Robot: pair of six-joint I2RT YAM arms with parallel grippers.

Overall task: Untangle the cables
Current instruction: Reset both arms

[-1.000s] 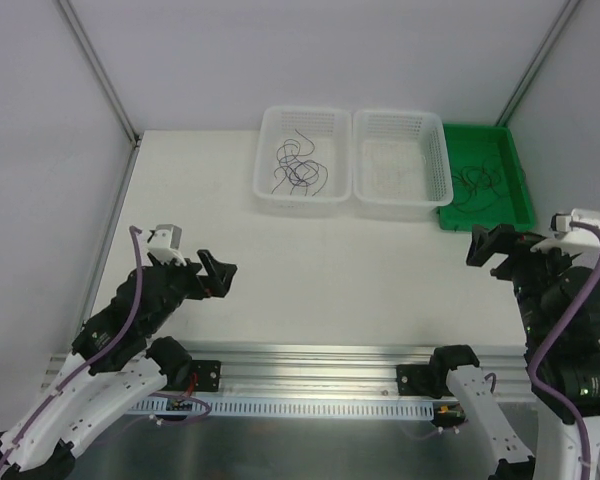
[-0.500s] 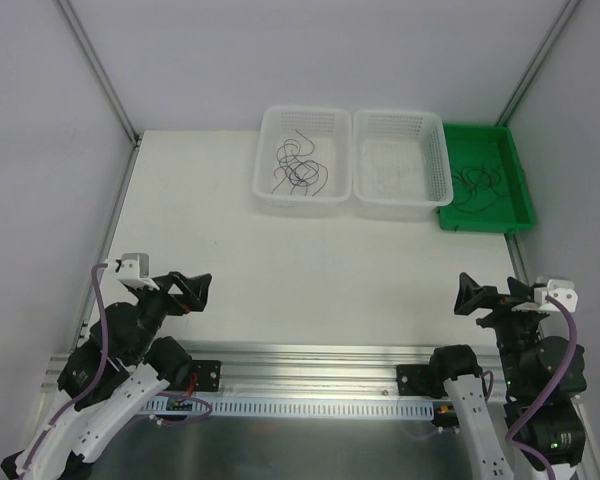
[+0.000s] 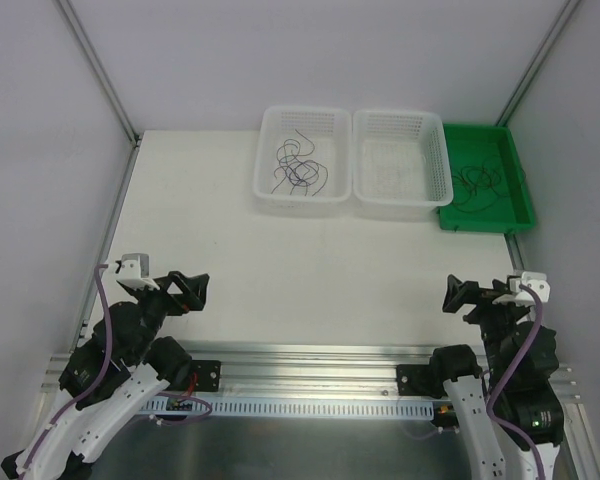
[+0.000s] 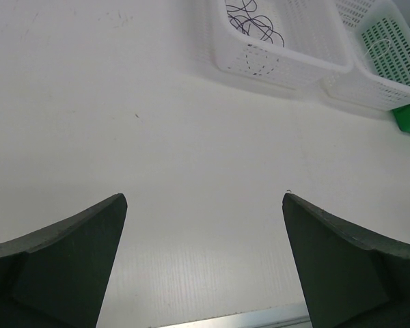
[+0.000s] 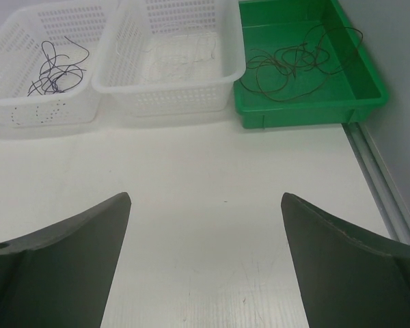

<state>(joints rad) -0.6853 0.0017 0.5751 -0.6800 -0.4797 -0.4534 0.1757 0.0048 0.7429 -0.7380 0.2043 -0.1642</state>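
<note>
A small bundle of thin dark cables (image 3: 298,168) lies in the left white basket (image 3: 266,190); it also shows in the left wrist view (image 4: 254,19) and the right wrist view (image 5: 55,72). More thin dark cables (image 3: 480,183) lie spread in the green tray (image 3: 520,215), and show in the right wrist view (image 5: 297,61). My left gripper (image 3: 188,290) is open and empty near the table's front left, with nothing between its jaws (image 4: 203,198). My right gripper (image 3: 470,295) is open and empty near the front right (image 5: 205,197). Both are far from the cables.
A second white basket (image 3: 400,205) stands between the left basket and the green tray, with a few faint pale strands (image 5: 184,58) in it. A metal rail (image 3: 310,360) runs along the table's near edge. Grey walls close in the sides and back.
Both arms have drawn back toward the near edge since a second ago. In the last half second the right gripper shifted slightly left; the left arm held still. The cables have not moved.
</note>
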